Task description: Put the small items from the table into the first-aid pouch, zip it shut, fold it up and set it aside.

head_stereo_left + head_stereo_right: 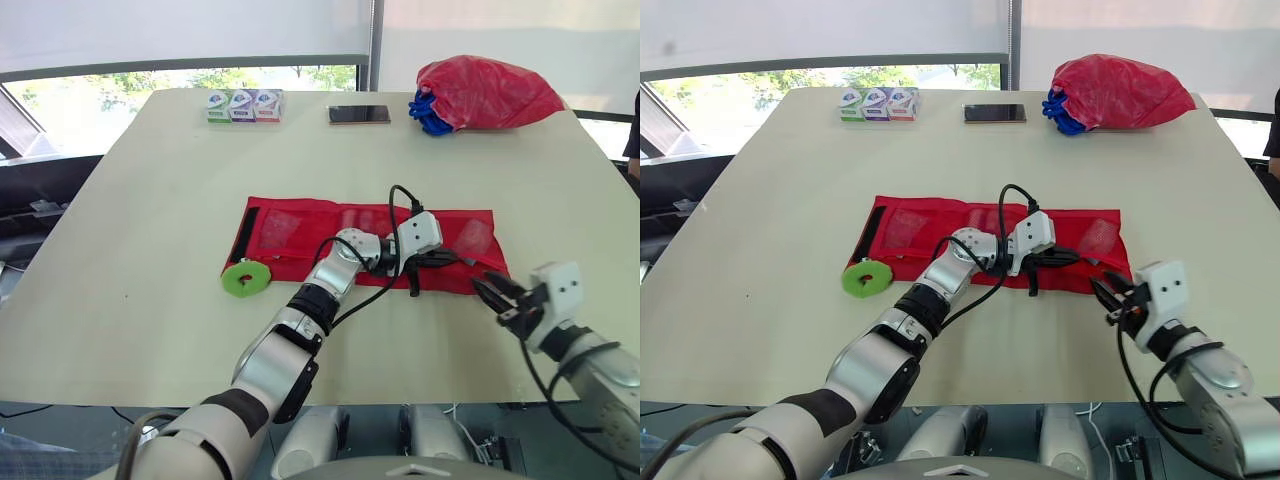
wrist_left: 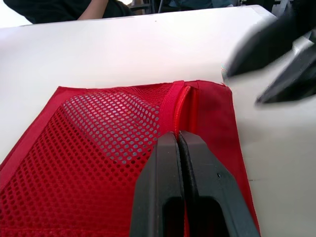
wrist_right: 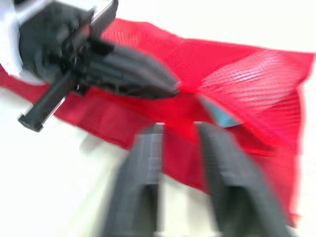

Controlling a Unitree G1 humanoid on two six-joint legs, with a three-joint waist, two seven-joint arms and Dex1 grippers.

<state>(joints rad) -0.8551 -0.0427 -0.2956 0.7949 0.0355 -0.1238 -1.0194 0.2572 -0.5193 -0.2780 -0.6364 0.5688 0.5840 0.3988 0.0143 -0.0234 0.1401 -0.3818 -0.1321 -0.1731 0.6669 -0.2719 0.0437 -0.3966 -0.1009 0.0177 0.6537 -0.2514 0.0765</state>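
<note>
The red first-aid pouch (image 1: 300, 232) lies flat and unfolded in the middle of the table, mesh pockets up. My left gripper (image 1: 452, 259) rests on its right part, shut on the zipper (image 2: 181, 96) that runs along the front edge; the fingertips (image 2: 168, 143) press together on the zipper line. My right gripper (image 1: 495, 298) hovers just off the pouch's front right corner, open, with nothing between its fingers (image 3: 145, 148). A green ring-shaped item (image 1: 245, 278) sits on the table against the pouch's front left corner.
At the table's (image 1: 140, 250) far edge stand three small boxes (image 1: 241, 105), a dark phone (image 1: 358, 114) and a red plastic bag (image 1: 485, 92) with something blue beside it. A window runs behind the table.
</note>
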